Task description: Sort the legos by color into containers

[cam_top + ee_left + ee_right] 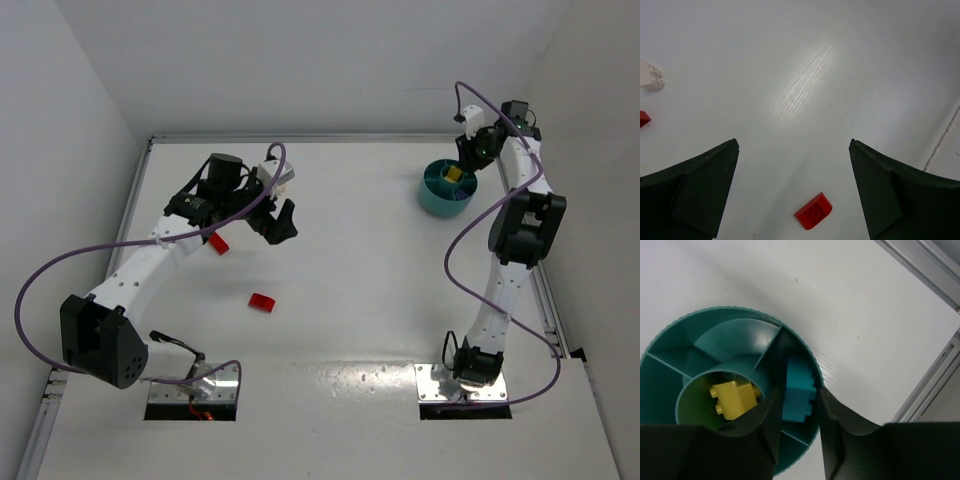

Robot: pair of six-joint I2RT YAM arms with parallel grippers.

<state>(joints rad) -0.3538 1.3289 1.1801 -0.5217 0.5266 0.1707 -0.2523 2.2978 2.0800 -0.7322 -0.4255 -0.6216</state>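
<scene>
While I watch the right wrist view, the right gripper [798,390] hangs over the teal tub [715,314], its fingers drawn close together on either side of a blue brick [800,371]. That brick sits at an outer compartment of the tub, beside the divider wall. I cannot tell whether the fingers are pinching it or only flanking it. A yellow brick [733,398] lies in the tub's round middle compartment, studs to one side. From above, the tub stands on the white counter [360,260] just in front of the right arm's wrist.

Well away from the tub, across the counter on the left arm's side, the left gripper [793,142] is held above bare counter with its fingers spread wide and nothing between them. From above, two red bricks lie on that side, both well apart from the tub: one [218,242] just beside the left arm's forearm, the other [262,301] nearer the arm bases. In the left wrist view a red brick [813,211] lies flat between the spread fingers, touching neither. A white brick [651,76] sits at that view's edge, with a sliver of red [642,118] near it.
</scene>
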